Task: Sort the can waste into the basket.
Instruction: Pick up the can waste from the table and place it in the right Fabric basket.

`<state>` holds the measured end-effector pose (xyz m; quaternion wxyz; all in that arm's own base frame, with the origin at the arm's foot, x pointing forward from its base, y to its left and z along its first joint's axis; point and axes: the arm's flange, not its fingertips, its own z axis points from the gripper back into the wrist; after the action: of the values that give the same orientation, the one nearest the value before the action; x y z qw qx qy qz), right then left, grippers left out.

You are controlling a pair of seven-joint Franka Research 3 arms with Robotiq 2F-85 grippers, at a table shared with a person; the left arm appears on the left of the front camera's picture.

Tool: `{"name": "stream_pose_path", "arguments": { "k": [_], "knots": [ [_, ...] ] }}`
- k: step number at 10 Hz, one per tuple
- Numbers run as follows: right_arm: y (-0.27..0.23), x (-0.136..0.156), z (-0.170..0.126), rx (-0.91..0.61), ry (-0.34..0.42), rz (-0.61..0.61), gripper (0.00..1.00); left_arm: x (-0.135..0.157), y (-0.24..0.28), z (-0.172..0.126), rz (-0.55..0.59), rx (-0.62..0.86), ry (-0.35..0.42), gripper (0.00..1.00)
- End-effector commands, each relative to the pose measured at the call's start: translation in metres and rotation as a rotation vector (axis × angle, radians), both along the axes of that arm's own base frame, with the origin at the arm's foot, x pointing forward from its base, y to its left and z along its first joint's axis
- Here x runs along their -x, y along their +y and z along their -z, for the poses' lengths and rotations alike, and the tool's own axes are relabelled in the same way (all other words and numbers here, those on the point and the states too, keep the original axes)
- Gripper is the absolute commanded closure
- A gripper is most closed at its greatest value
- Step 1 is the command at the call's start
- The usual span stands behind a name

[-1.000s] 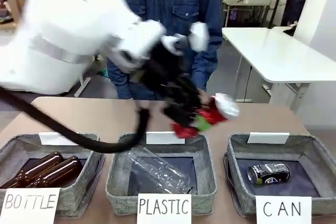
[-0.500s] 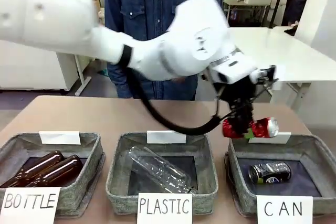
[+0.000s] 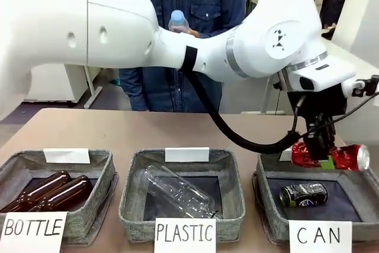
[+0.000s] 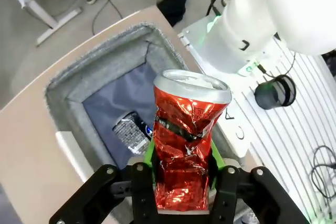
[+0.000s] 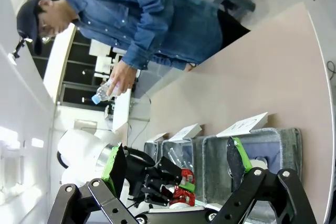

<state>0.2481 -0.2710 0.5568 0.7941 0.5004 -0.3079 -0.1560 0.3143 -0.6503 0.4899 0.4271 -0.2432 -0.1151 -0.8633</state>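
One black can (image 3: 303, 194) is already lying in the basket (image 3: 269, 205) marked "CAN", and the crushed red can (image 3: 331, 157) is held clenched in the left end effector (image 3: 318, 149) just above that basket's far rim. The drop is judged the step in hand; a release over the dark base is called for next. From the left wrist, the basket's inside is seen directly beneath the can. The right end effector (image 5: 176, 174) is seen spread wide, holding nothing.

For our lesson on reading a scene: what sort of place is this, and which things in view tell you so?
Probably a robotics lab set up for a waste-sorting demonstration. A white robot arm's left gripper holds a crushed red can over the basket marked CAN; alike baskets are labelled BOTTLE and PLASTIC, and white work tables stand behind.
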Motion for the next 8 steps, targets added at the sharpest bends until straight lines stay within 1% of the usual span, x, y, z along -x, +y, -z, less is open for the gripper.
{"name": "stream_pose_path", "arguments": {
  "k": [1,2,3,4,8],
  "knots": [
    [-0.0028,-0.0014,-0.0033,0.005,-0.011,0.014,0.0,-0.0164,-0.0027,0.0002,-0.01,-0.022,-0.005,0.61],
    [-0.0028,-0.0014,-0.0033,0.005,-0.011,0.014,0.0,-0.0171,-0.0012,-0.0004,-0.002,-0.02,-0.004,0.28],
    [-0.0028,-0.0014,-0.0033,0.005,-0.011,0.014,0.0,-0.0175,0.0003,-0.0016,0.004,-0.019,-0.007,0.04],
    [-0.0028,-0.0014,-0.0033,0.005,-0.011,0.014,0.0,-0.0186,0.0011,-0.0031,0.001,-0.011,-0.006,0.0],
    [-0.0028,-0.0014,-0.0033,0.005,-0.011,0.014,0.0,-0.0206,0.0048,-0.003,-0.009,-0.013,-0.01,0.0]
  ]
}}
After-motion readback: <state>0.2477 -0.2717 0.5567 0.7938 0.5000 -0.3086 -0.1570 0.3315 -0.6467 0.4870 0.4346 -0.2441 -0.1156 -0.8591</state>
